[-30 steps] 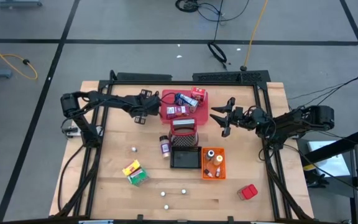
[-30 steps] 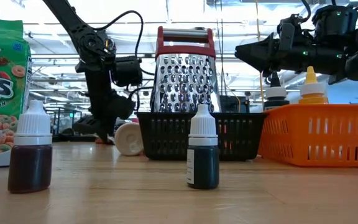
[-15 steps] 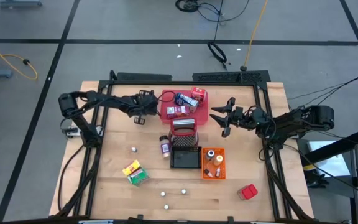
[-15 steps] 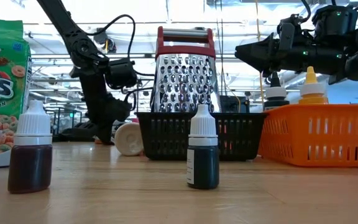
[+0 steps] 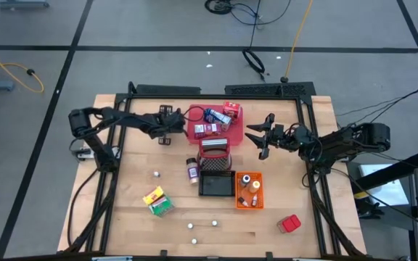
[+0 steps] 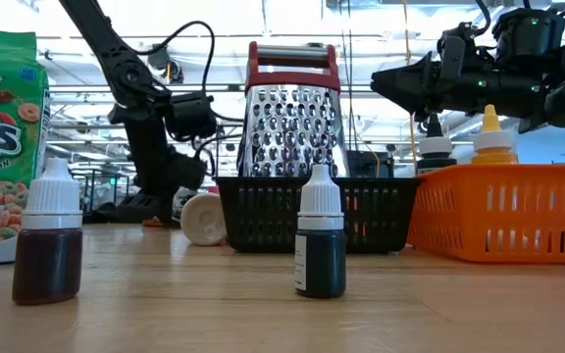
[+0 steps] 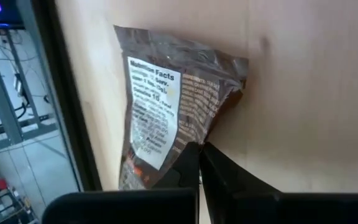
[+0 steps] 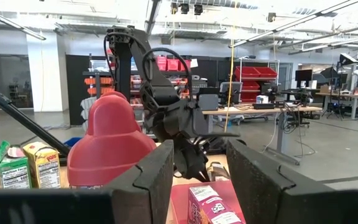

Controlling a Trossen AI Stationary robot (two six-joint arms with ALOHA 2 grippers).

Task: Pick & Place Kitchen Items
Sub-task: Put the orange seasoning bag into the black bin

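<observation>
Now the left gripper [image 5: 165,125] hangs over the far left part of the table, just beside the red tray [image 5: 236,125]. In its wrist view the two fingers look pressed together on the edge of a brown pouch [image 7: 166,106], so it seems to be pinching it. The pouch shows its white label and sits over bare wood, near the black rail.

The right gripper [image 5: 261,136] waits on the other side of the tray, up in the air, with its fingers partly open.

I think the step is to carry the pouch to its new place. The pouch is soft and floppy, and only a thin edge is held. So the grip should stay tight and the arm should go slowly. A quick swing could make the pouch slip out. It should also stay high enough to clear the metal grater [image 5: 215,154] and the orange bin [image 5: 259,190].

Compared with a second ago, the left arm has hardly moved, but its gripper has closed. The right arm has not moved, and the things on the table lie as they did.
</observation>
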